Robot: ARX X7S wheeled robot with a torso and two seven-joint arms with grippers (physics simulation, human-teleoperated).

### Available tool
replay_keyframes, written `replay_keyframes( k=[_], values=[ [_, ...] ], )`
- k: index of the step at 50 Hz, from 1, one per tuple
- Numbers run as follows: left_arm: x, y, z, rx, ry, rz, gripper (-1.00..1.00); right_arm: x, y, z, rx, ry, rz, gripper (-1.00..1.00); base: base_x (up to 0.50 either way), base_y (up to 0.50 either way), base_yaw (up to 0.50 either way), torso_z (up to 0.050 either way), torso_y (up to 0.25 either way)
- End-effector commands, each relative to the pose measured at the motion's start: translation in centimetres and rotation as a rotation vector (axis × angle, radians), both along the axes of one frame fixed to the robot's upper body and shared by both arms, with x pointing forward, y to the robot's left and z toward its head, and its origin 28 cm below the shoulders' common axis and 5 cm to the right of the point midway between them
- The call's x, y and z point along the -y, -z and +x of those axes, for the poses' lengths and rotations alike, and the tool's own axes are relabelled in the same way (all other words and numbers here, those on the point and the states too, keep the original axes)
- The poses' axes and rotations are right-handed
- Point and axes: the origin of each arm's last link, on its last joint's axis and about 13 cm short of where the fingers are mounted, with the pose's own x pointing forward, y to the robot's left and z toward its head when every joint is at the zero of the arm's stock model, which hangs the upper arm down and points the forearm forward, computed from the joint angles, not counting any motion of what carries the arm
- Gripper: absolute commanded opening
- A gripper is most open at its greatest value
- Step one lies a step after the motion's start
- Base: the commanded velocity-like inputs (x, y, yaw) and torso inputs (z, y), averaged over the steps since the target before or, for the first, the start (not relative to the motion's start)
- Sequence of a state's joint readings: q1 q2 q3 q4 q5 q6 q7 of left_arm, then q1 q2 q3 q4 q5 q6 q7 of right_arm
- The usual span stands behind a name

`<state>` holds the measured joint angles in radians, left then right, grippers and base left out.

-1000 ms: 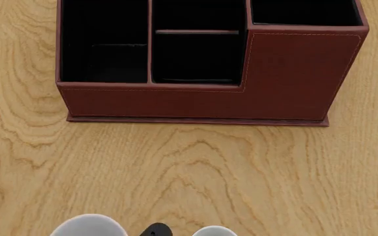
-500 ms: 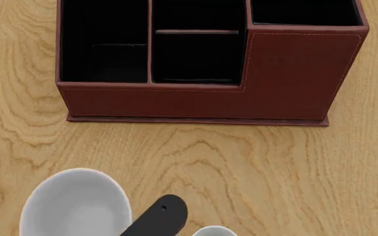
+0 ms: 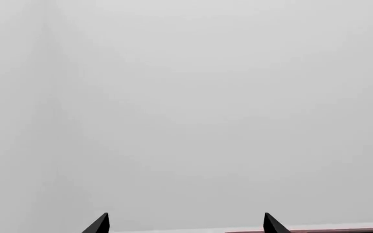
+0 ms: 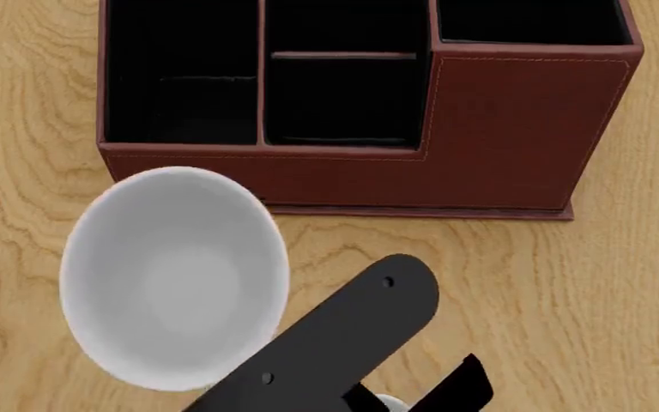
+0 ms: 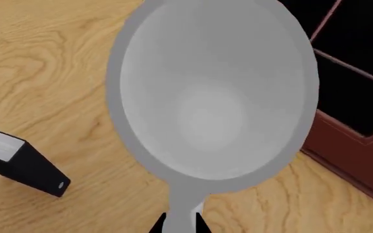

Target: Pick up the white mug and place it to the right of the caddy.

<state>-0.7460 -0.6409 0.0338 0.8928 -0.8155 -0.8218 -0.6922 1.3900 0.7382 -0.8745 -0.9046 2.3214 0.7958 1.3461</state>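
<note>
The white mug [image 4: 175, 275] hangs above the wooden table, seen from over its open mouth, just in front of the caddy's left half. My right gripper [image 5: 180, 226] is shut on the mug's handle [image 5: 183, 213], with a black finger on each side of it. The right arm [image 4: 341, 339] reaches in from the lower edge of the head view and hides the handle there. The caddy [image 4: 513, 129] is a reddish-brown box with black compartments at the far side; its corner [image 5: 348, 150] shows past the mug [image 5: 212, 92]. My left gripper [image 3: 186, 225] is open, facing a blank grey surface.
A black piece of a robot arm with a pale edge shows on the side of the mug away from the caddy. A pale rim [image 4: 389, 402] peeks out under my right arm. Bare wood [image 4: 604, 300] shows in front of and right of the caddy.
The white mug has come up and forward from the bottom edge of the head view toward the caddy's front, looking larger. My right arm has followed it into view.
</note>
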Motion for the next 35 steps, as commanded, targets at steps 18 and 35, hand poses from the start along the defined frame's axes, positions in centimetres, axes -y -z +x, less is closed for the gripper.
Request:
replay_keyframes(
  k=[18, 35],
  values=[
    [-0.1, -0.2, 0.0, 0.009, 0.005, -0.007, 1.0, 3.1, -3.5, -0.3, 0.145, 0.223, 0.127, -1.0, 0.0, 0.0, 0.0, 0.0, 0.001],
    [0.0, -0.2, 0.0, 0.007, 0.009, -0.003, 1.0, 5.9, -3.1, -0.1, 0.149, 0.408, 0.199, -1.0, 0.0, 0.0, 0.0, 0.0, 0.001]
  ],
)
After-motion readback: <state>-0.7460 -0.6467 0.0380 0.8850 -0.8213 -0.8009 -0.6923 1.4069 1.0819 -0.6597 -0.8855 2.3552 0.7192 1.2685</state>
